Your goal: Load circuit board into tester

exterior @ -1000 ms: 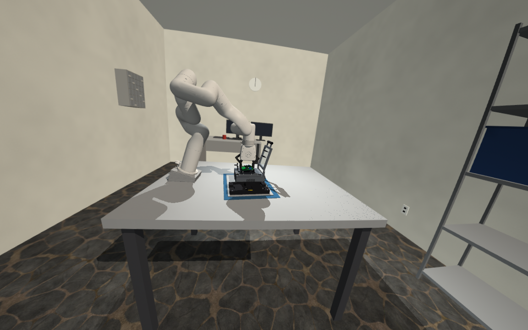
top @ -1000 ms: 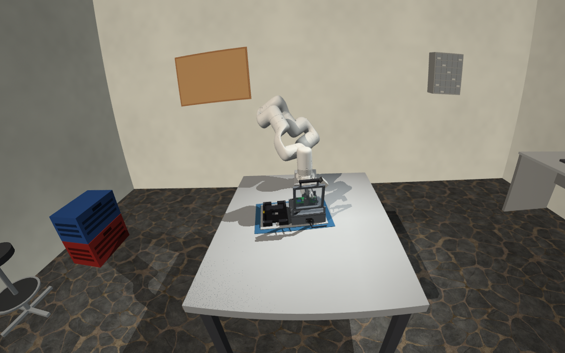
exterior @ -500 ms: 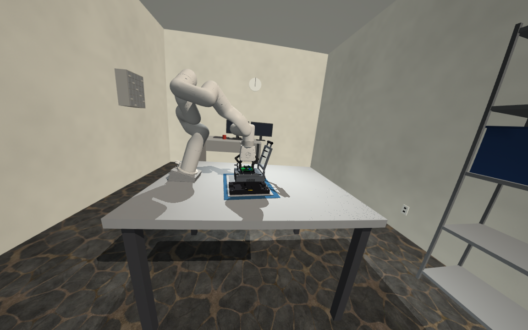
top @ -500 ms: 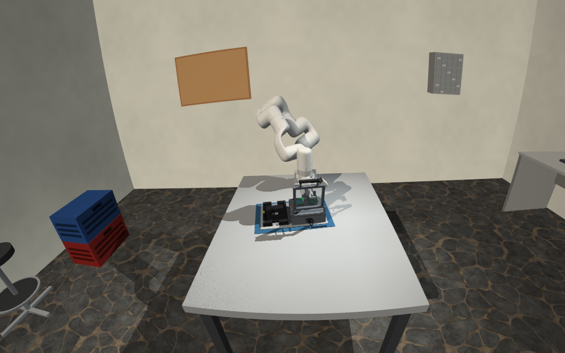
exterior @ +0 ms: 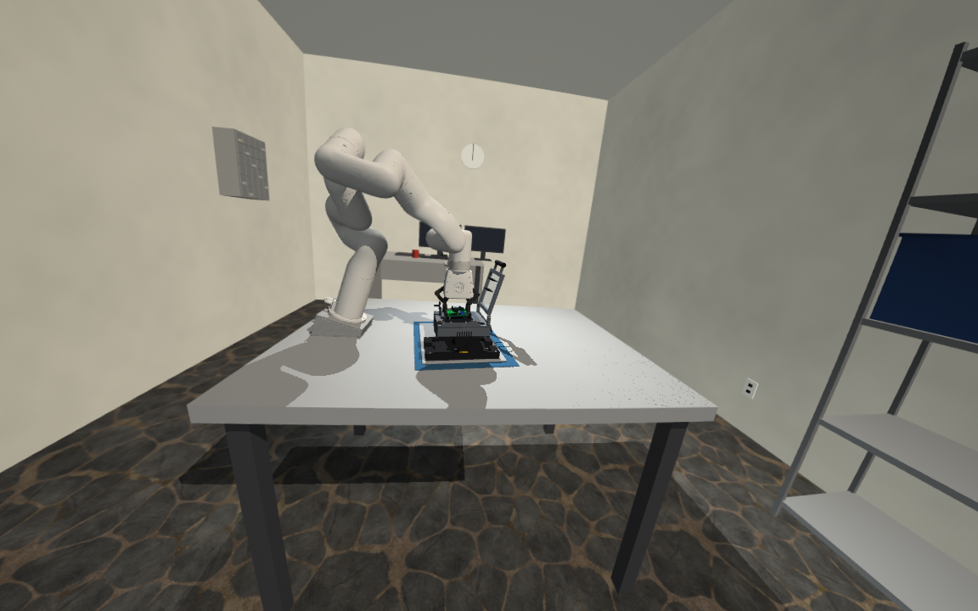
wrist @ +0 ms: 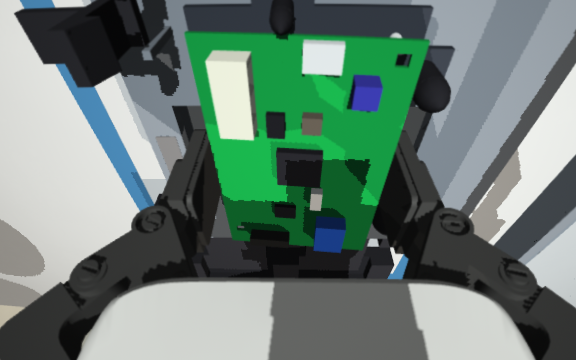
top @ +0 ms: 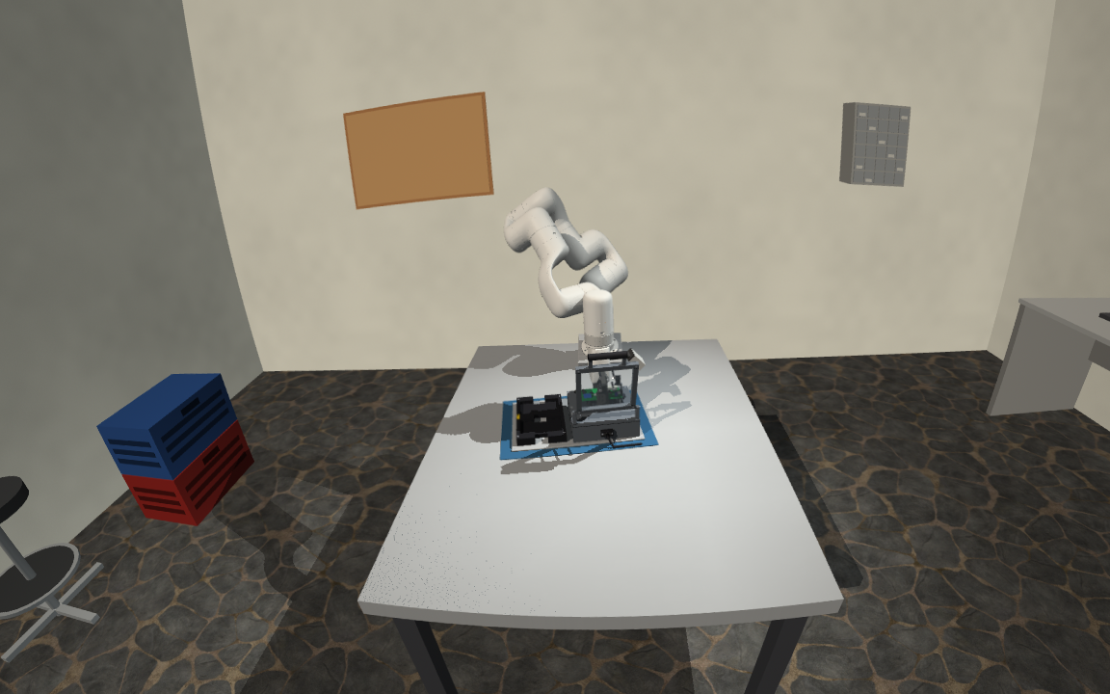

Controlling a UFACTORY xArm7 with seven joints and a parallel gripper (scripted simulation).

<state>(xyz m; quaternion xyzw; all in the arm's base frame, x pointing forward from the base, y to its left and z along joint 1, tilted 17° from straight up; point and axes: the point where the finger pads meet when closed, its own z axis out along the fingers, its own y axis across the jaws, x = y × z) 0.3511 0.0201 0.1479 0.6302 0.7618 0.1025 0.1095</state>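
Note:
My gripper (exterior: 458,311) (wrist: 298,155) is shut on the green circuit board (exterior: 456,312) (wrist: 263,175), with a finger at each long edge. The board is face up above the tester (top: 606,429) (exterior: 451,328), its connector end at the top of the wrist view. One post (wrist: 282,17) stands by that end, and another post (wrist: 433,90) by the right edge. A pale pin tip (wrist: 396,35) shows just beyond the board; one board hole (wrist: 403,60) shows dark. The lid (top: 579,389) (exterior: 489,294) stands open. The board's underside is hidden.
The black tray (top: 551,400) (exterior: 439,354) stands beside the tester; I see no board in it. Both are on a blue-edged mat (top: 505,433) (exterior: 417,345). The lid's raised handle (top: 609,355) (exterior: 500,264) is close to the gripper on the hinge side.

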